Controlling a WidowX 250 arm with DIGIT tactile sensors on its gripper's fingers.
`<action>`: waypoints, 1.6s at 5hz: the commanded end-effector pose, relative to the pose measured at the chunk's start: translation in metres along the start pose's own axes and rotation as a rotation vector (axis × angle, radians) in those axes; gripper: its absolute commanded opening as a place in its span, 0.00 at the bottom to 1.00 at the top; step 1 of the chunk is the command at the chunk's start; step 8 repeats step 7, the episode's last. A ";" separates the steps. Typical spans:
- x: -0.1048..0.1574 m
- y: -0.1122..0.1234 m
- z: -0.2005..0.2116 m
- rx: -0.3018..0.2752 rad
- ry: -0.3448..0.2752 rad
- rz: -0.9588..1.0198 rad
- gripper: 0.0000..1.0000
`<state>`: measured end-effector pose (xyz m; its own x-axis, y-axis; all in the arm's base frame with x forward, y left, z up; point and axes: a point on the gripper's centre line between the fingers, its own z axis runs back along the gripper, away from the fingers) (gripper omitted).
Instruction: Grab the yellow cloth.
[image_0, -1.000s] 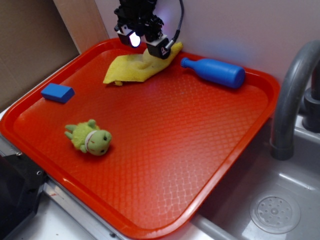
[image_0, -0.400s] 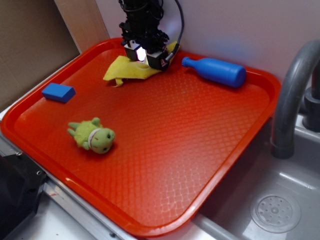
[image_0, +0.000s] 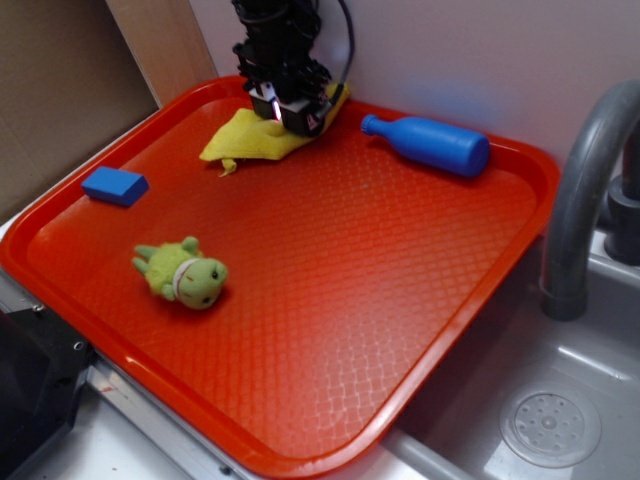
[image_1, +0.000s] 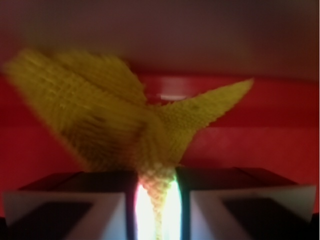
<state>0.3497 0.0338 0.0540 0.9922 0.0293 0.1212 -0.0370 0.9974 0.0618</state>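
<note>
Both fingers (image_1: 65, 202) of hand (image_1: 156, 200) seemingly around yellow cloth (image_1: 100, 115).

Yellow cloth (image_1: 115, 125) blurred in wrist view, its pinched fold visible between jaws, faucet (image_0: 590, 180) cut off.

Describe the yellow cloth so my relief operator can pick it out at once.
On the red tray, look to the far edge by the wall, left of the blue bottle. The yellow cloth is crumpled there, pinched in the gripper. Unlike the yellow-green plush frog, it's flat, bright yellow fabric.
</note>
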 end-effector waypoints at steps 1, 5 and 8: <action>-0.021 -0.044 0.144 -0.124 -0.207 -0.088 0.00; -0.064 -0.096 0.201 -0.124 0.093 -0.111 0.00; -0.061 -0.094 0.195 -0.124 0.089 -0.092 0.00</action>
